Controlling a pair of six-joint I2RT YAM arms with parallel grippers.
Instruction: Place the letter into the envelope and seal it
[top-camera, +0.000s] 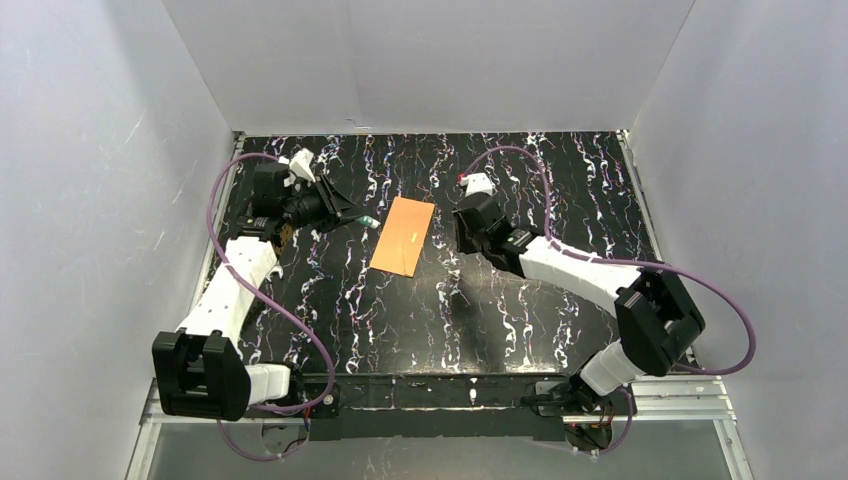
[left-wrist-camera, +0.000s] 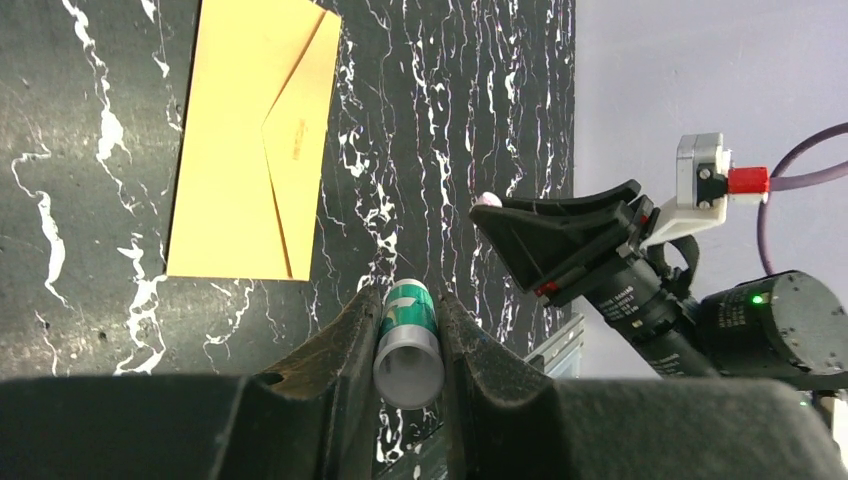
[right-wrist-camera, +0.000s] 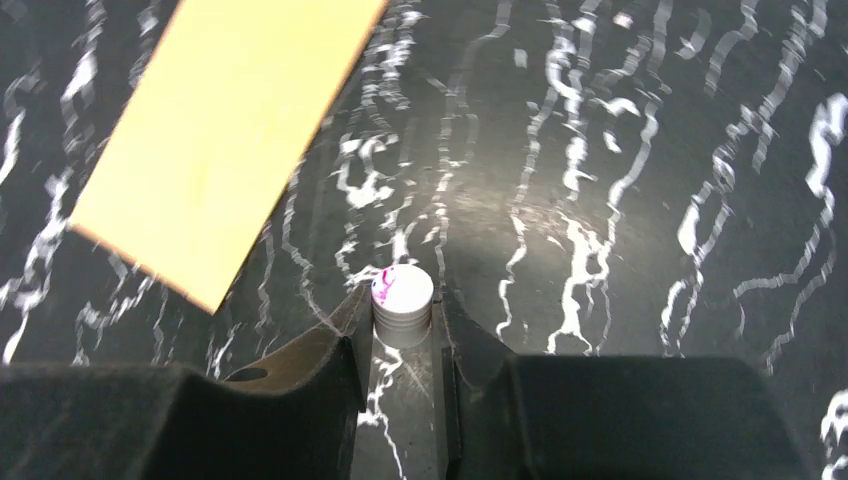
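- The envelope (top-camera: 402, 235) is laid flat on the black marbled surface (top-camera: 520, 300) between the two arms, with its triangular flap folded down.
- A green-and-white tube (left-wrist-camera: 408, 345) is clamped in the jaws of the left gripper (left-wrist-camera: 408, 305), near the envelope's left side.
- A small white cap (right-wrist-camera: 402, 300) marked with pink is clamped in the jaws of the right gripper (right-wrist-camera: 402, 318), near the envelope's right side.
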